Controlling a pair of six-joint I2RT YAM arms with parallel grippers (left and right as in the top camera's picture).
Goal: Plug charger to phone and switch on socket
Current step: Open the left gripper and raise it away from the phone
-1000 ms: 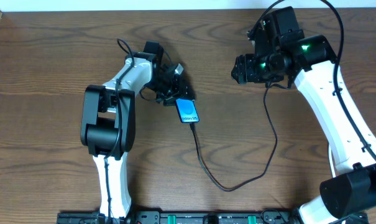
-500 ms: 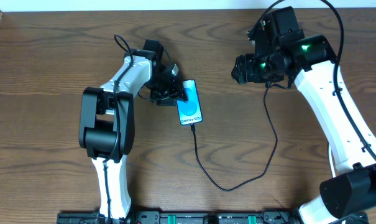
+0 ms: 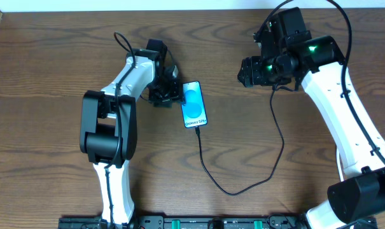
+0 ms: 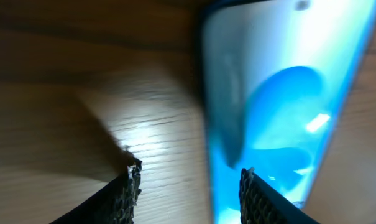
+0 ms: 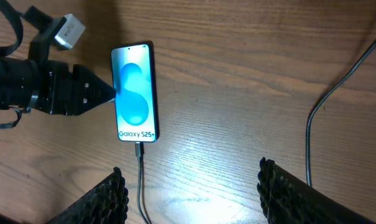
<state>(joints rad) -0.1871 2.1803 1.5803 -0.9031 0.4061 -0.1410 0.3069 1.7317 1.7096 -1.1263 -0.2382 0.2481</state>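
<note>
The phone lies flat on the wooden table, blue screen up; it also shows in the right wrist view and the left wrist view. The charger's black cable is plugged into the phone's bottom end, loops right and runs up behind the right arm. My left gripper is open, its tips at the phone's left edge, holding nothing. My right gripper is open and empty above the table. The socket and the white adapter are out of view.
The left arm's body stands at the table's left, the right arm along the right side. The table's back edge runs along the top.
The phone, tilted in my left gripper a second ago, now lies flat on the table. The left gripper has let go and drawn slightly left. The right arm has not moved.
</note>
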